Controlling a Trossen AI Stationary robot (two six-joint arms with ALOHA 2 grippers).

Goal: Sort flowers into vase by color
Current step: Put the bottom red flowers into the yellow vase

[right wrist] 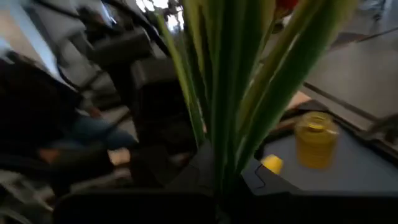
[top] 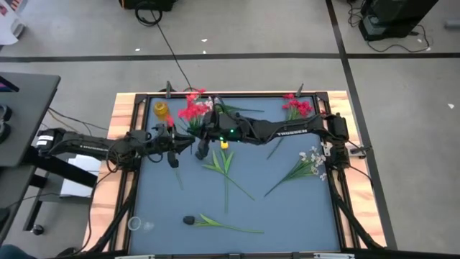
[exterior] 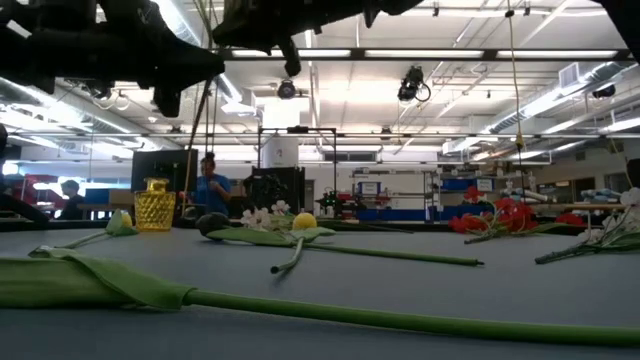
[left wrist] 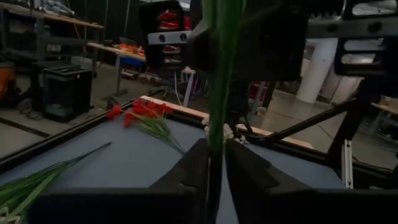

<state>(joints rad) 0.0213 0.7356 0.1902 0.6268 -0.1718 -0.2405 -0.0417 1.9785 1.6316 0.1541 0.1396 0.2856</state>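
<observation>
A red flower is up off the table beside the yellow vase, between my two grippers. My left gripper is opening around its thin green stem. My right gripper is shut on the bunch of green leaves and stems, close behind the left one. On the table lie a yellow tulip, a second red cluster, a white spray and one more flower by the near edge. My left gripper has the green stem loose between its two fingers, which lie across it. The stem runs straight up out of the fingers and is lifted clear of the table. My right gripper pinches the flower's leaves and stems together between its fingers; the blossoms stand above them, at the frame's top.
The yellow vase stands near the far left corner, with a clear glass near the near left corner. A raised dark frame borders the mat. Stems lie across the mat's middle. People show in the room beyond.
</observation>
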